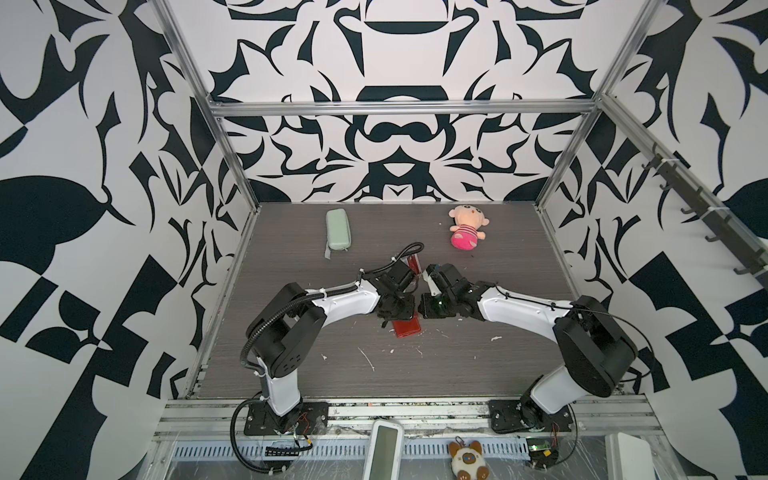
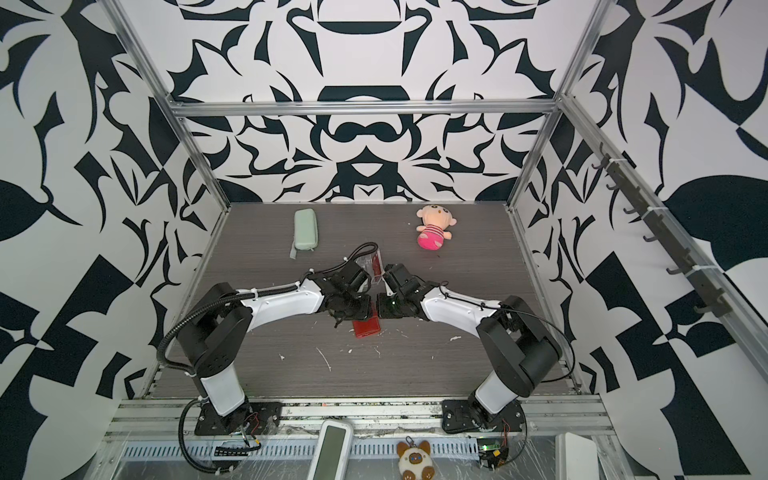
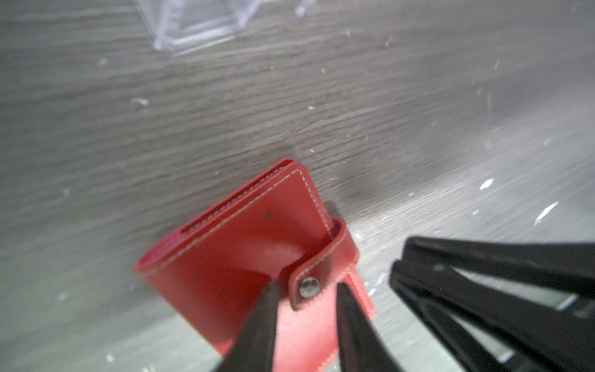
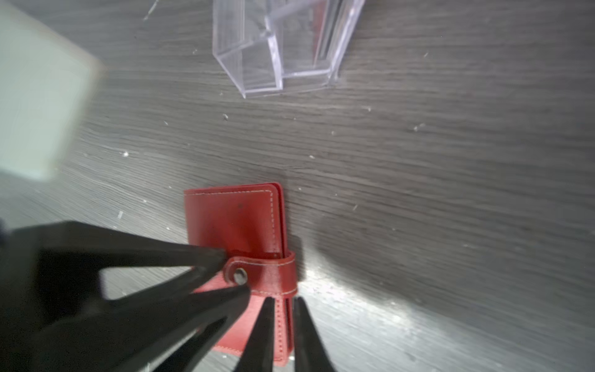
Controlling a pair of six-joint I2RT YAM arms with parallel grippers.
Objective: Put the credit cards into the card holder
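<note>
While the card holder (image 3: 241,251) lies shut on the table (image 4: 418,193) with its snap tab (image 3: 317,273) buttoned over the cover, no card can go in, so the step in hand looks like undoing that snap. Both grippers meet over the card holder. The left gripper (image 3: 307,290) stands with its jaws parted, one finger on each side of the tab's stud end, gripping nothing. The right gripper (image 4: 284,302) has its jaws only narrowly apart astride the card holder's open edge, just beside the tab – whether they pinch that edge or merely flank it, I cannot tell.

As for the credit cards, what seems to be a red one (image 4: 320,32) stands in the clear acrylic box (image 4: 257,64), beyond the card holder's far end; any others are not visible.

To do this well, the left jaws should close on the tab's free end alone – not on the cover beneath – and peel it up and off the stud. The right gripper should pin the card holder down meanwhile, or the whole thing will probably lift instead of unsnapping.
</note>
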